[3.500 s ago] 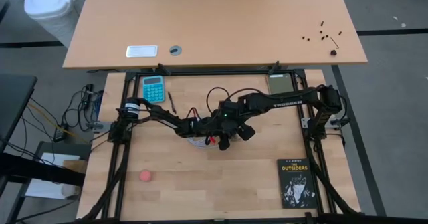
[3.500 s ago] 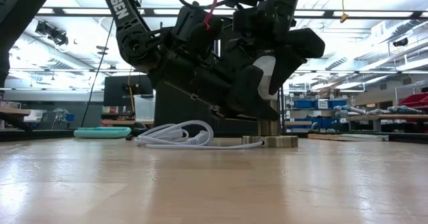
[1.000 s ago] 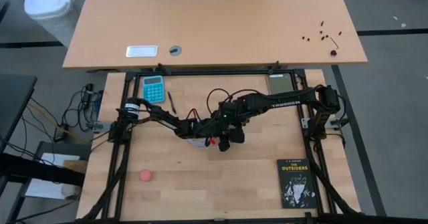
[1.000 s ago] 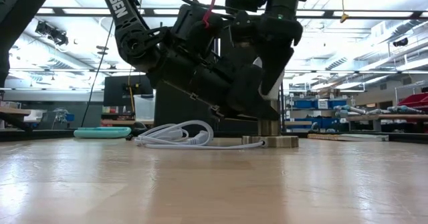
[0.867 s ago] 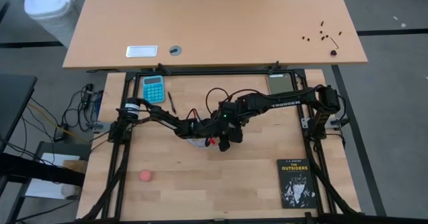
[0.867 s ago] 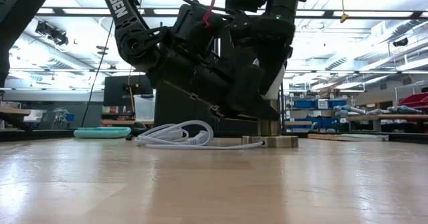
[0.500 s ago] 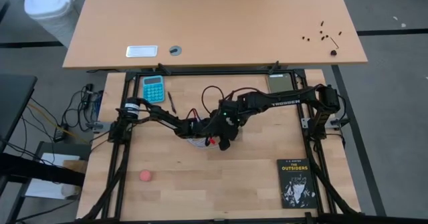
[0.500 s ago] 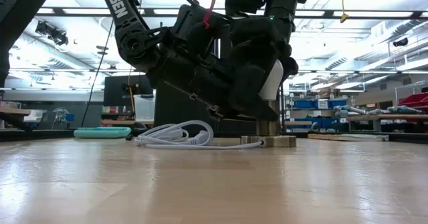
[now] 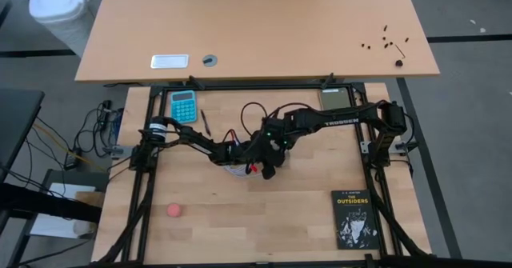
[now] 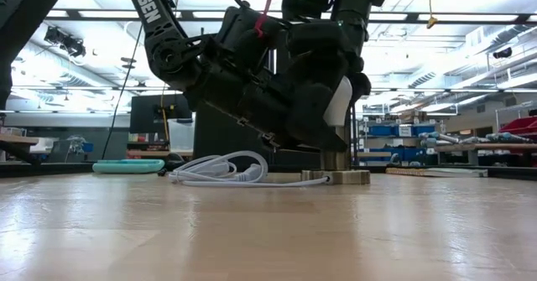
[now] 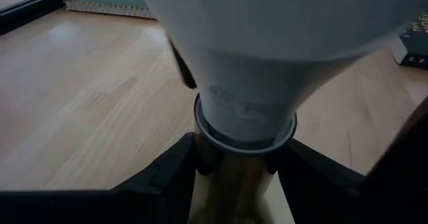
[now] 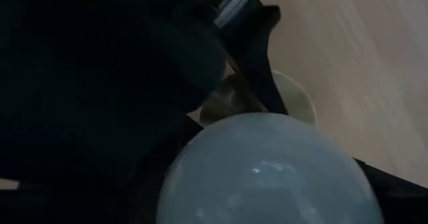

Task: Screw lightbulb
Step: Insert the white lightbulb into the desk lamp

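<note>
The white lightbulb (image 10: 340, 103) stands upright with its neck (image 11: 245, 114) in the brass socket stem (image 10: 337, 159), which rises from the round socket disc (image 10: 340, 178) at the table's middle. A white cord (image 10: 220, 168) lies coiled beside the disc. My left gripper (image 9: 245, 162) comes low from the table's left and is shut on the socket stem. My right gripper (image 9: 269, 169) comes down from above and is open around the bulb's dome (image 12: 267, 170). In the high view both arms hide the bulb. My left gripper pinches the brass socket stem (image 11: 231, 174) between its two fingers (image 11: 175, 165), just under the bulb's neck. It comes slanting down from the table's left. The disc rests flat on the table. My right gripper has the bulb's rounded top (image 12: 221, 184) between its two open fingers from above, pointing down. The bulb stands upright in the socket.
A teal calculator (image 9: 183, 106) and a pen (image 9: 204, 122) lie at the far left, a green spiral notebook at the far right. A pink ball (image 9: 174, 210) lies near left, a black book (image 9: 354, 219) near right.
My right gripper has turned about its own upright axis over the bulb while staying above the socket; the bulb's white side still shows in the low view. My left gripper has kept its hold on the socket stem.
</note>
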### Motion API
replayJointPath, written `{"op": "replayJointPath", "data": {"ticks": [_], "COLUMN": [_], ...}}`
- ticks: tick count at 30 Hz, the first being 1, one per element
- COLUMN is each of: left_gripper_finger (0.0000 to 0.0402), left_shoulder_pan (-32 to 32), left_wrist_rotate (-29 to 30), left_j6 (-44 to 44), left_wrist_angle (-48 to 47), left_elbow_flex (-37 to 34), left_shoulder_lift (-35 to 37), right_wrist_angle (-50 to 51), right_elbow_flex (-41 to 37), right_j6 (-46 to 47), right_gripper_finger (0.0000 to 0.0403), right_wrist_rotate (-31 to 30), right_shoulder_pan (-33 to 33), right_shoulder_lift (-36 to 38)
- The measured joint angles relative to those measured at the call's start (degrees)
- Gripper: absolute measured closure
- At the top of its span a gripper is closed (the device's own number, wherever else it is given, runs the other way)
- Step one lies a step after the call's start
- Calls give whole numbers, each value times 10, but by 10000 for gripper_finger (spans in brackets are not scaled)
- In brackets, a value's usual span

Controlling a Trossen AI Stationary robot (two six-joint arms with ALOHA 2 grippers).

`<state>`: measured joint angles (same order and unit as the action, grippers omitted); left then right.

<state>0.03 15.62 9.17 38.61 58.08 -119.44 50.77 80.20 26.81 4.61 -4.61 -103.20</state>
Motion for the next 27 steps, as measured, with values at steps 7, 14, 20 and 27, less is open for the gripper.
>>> {"op": "replayJointPath", "data": {"ticks": [7,14,20,27], "left_gripper_finger": [208,208,208,208], "left_shoulder_pan": [0,1,1,0], "left_wrist_rotate": [-2,-2,-1,2], "left_j6": [0,1,1,3], "left_wrist_angle": [-1,-6,-7,-7], "left_elbow_flex": [1,2,2,1], "left_shoulder_lift": [0,0,0,0], "right_wrist_angle": [9,33,55,130], "right_elbow_flex": [0,0,1,1], "right_j6": [-101,-165,-200,-227], "right_gripper_finger": [39,9,8,16], "right_wrist_rotate": [34,53,49,43], "right_shoulder_pan": [-15,-35,-44,-57], "right_shoulder_lift": [7,27,48,74]}}
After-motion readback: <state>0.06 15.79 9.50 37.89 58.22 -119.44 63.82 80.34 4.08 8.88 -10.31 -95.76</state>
